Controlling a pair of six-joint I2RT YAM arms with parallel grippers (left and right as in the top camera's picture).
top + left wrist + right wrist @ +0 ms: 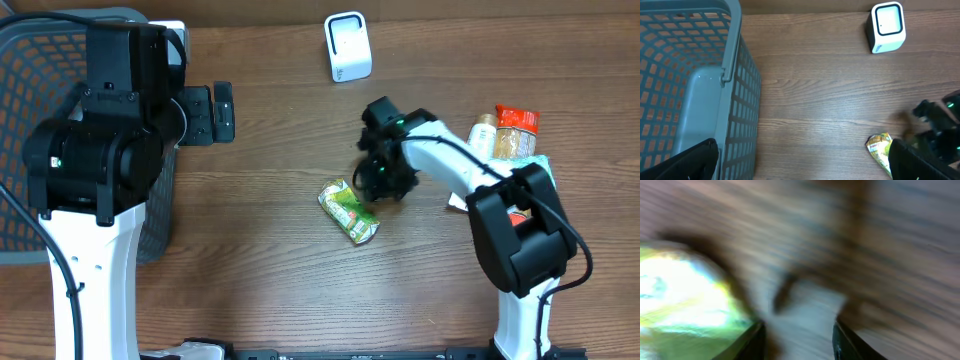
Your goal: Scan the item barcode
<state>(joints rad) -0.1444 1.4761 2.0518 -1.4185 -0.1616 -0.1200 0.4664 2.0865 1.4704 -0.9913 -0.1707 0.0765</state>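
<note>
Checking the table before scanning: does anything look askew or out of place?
The green packet lies slanted on the table, apart from the groceries bunched at the right edge. Nothing looks spilled.

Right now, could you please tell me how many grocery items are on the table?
4 clearly: a green packet mid-table beside the right gripper, plus a bottle, a red-topped packet and a light-blue packet at the right edge. More may be hidden under the right arm.

Overhead looks straight down; left wrist, beside the basket [735, 75], shares scanner [886, 26] and pouch [880, 147]; right wrist is blurred, close-up.
</note>
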